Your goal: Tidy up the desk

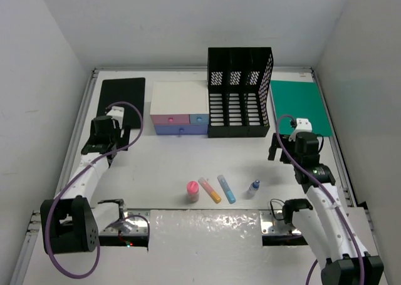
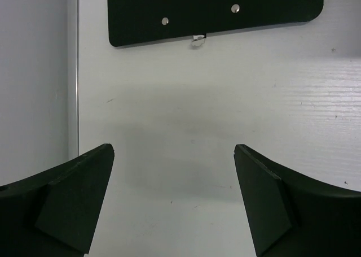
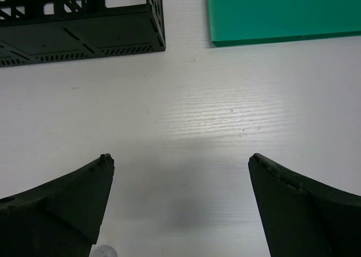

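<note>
**Both arms poised, nothing picked up yet**

The white table [image 1: 163, 166] fills the enclosure, with the arms bolted at its near edge. Four loose items lie in a short row near the front: a pink-capped tube [image 1: 192, 191], an orange marker [image 1: 209, 190], a blue marker [image 1: 226, 188] and a small blue-capped bottle [image 1: 252, 188]. Farther back, a drawer box [image 1: 180, 116] and a black mesh file rack [image 1: 240, 94] stand side by side. A black clipboard [image 1: 122, 97] lies far left and a green mat [image 1: 302, 106] far right.

The left gripper [image 2: 174, 149] hovers over bare table near the clipboard, jaws spread and empty. The right gripper [image 3: 180, 158] hangs in front of the rack and mat, jaws spread wide, also empty.

Sorting looks barely begun. The right arm is nearest the bottle. It would need to reach toward the near edge, straddle the bottle and close gently, since the bottle may roll.
</note>
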Motion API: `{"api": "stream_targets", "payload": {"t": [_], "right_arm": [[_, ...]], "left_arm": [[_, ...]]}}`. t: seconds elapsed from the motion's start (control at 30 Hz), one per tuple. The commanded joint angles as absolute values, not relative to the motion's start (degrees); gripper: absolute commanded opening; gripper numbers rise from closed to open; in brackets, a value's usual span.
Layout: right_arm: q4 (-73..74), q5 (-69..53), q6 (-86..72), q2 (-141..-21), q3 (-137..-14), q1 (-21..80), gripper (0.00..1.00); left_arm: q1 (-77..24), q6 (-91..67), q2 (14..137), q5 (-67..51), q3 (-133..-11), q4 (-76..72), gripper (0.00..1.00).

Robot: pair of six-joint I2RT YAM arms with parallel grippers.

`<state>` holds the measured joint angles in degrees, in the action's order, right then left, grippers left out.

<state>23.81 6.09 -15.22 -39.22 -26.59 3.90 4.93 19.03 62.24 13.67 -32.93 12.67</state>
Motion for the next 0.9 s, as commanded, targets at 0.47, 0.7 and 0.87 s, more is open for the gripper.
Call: {"api": "stream_targets", "payload": {"t": [0.47,0.7,0.87], "right_arm": [[8.00,27.62,-25.16,-53.56,-45.60,37.21,0.50],[2.57,46.67,-25.05,-79.96,-62.04,57.29,0.45],[2.28,48.60,-29.44,-93.13,-70.04,57.74,0.36]], "left_arm": [[4.83,21.37,75.83,-13.87,-69.94,23.82,0.88],[0.80,17.14,91.57,-15.91,-87.36,26.11,0.87],[-3.25,16.62,97.46,-13.27,-90.35,22.95,0.87]]}}
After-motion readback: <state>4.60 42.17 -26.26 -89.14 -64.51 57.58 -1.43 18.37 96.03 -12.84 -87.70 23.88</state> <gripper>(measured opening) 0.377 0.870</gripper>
